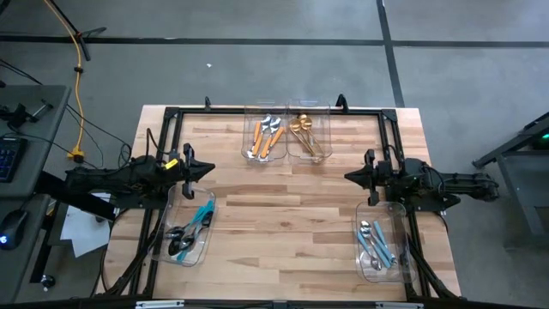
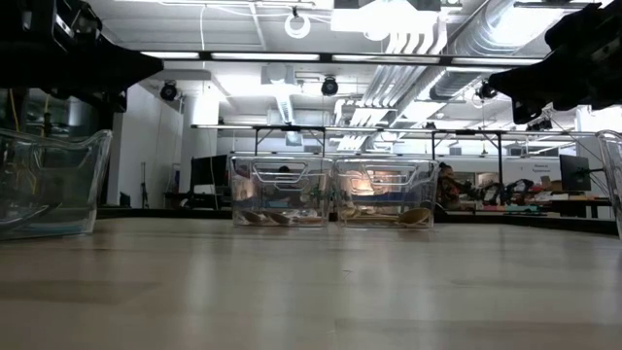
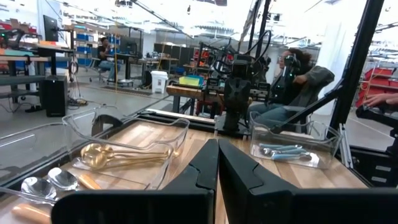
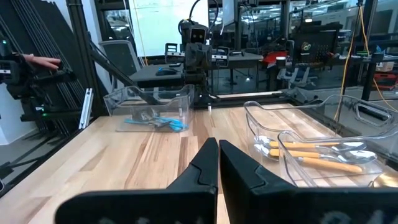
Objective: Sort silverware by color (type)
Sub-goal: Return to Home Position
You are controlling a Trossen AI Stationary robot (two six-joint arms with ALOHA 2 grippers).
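You have a light butcher-block wooden table under both arms. The dark two-finger left gripper hangs above the 9 o'clock side and the dark two-finger right gripper above the 3 o'clock side. Each has its fingers pressed together with nothing between them.

Two clear plastic rectangular bins stand side by side at 12 o'clock. A third clear bin lies at 8 o'clock and a fourth clear bin at 4 o'clock.

The orange-handled silver spoons lie in the left twelve-o'clock bin and the all-gold spoons in the right twelve-o'clock bin. The dark-headed blue-handled utensils lie in the third bin, and the silver-headed light-blue-handled spoons in the fourth.
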